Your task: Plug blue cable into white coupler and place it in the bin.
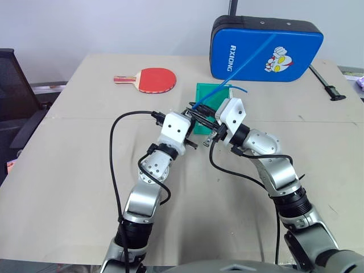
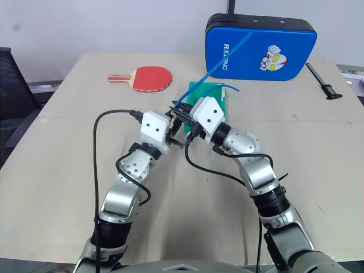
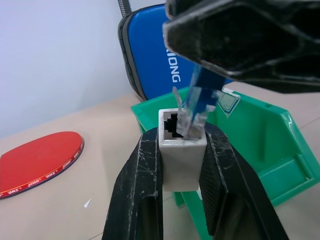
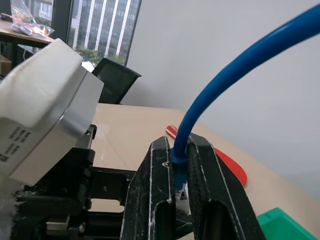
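Observation:
My left gripper [image 3: 182, 140] is shut on the white coupler [image 3: 182, 160], which stands upright between its fingers with the dark socket facing up. My right gripper [image 4: 179, 146] is shut on the blue cable [image 4: 240, 65] just behind its clear plug [image 3: 194, 120]. The plug's tip is tilted at the socket mouth; how deep it sits I cannot tell. Both grippers meet above the table, just in front of the green bin [image 1: 203, 92]. The cable [image 1: 244, 65] arcs up and back over the bin.
A red paddle [image 1: 153, 79] lies on the table to the left of the bin. A big blue case stands behind the bin. A black tool [image 1: 327, 85] lies at the far right, and a black chair [image 1: 14, 96] stands off the table's left edge.

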Motion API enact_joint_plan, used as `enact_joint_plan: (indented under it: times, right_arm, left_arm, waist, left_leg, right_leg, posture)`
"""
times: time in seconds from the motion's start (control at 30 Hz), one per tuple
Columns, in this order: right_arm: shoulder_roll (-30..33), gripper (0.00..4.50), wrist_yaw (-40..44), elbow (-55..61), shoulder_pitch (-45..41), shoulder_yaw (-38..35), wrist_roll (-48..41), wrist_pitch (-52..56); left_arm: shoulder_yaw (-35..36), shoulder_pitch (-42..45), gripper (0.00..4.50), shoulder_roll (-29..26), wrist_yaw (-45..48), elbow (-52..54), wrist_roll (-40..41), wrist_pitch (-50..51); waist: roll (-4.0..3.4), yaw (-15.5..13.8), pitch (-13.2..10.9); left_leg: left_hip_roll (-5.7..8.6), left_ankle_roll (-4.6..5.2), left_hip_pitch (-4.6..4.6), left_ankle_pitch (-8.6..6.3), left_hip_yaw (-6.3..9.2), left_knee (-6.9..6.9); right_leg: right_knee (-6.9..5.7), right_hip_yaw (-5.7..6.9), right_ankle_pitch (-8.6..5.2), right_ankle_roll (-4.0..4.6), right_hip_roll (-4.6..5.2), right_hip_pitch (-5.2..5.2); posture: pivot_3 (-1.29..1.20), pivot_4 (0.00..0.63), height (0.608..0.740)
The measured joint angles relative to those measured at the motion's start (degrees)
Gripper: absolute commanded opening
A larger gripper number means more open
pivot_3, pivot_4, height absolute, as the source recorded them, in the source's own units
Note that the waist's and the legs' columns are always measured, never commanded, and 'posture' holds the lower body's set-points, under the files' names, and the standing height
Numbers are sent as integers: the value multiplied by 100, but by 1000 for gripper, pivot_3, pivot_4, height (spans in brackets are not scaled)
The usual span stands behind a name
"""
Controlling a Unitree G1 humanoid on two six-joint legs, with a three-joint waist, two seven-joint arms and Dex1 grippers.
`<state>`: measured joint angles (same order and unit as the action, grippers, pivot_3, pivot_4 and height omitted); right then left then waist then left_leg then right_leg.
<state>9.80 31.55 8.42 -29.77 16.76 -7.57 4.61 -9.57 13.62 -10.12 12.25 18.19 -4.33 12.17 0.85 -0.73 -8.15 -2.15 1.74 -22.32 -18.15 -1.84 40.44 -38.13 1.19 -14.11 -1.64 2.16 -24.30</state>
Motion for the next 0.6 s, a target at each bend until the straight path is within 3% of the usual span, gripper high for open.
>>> enact_joint_plan:
  times: [0.4, 0.53, 0.6]
  right_arm:
    - [130, 0, -19, 126, 0, 211, 601, 496]
    - [158, 0, -12, 271, -42, 356, 807, 967]
    - [132, 0, -71, 437, -177, 456, 934, 1777]
  left_arm:
    - [-98, -38, 376, -23, 57, -28, -126, 169]
    - [-123, -41, 376, -24, 60, -124, -129, 243]
    - [-135, -47, 376, -22, 80, -190, -129, 296]
  waist:
    - [0, 0, 0]
    - [0, 0, 0]
    - [0, 4, 0]
  left_leg:
    - [0, 0, -1, 0, 1, 0]
    - [0, 0, -1, 0, 2, 1]
    - [0, 0, -1, 0, 2, 1]
  right_leg:
    - [0, 2, 0, 0, 0, 0]
    - [0, 3, 0, 0, 0, 0]
    - [-2, 2, 0, 0, 1, -1]
  posture:
    - [0, 150, 681]
    - [0, 150, 681]
    - [0, 150, 681]
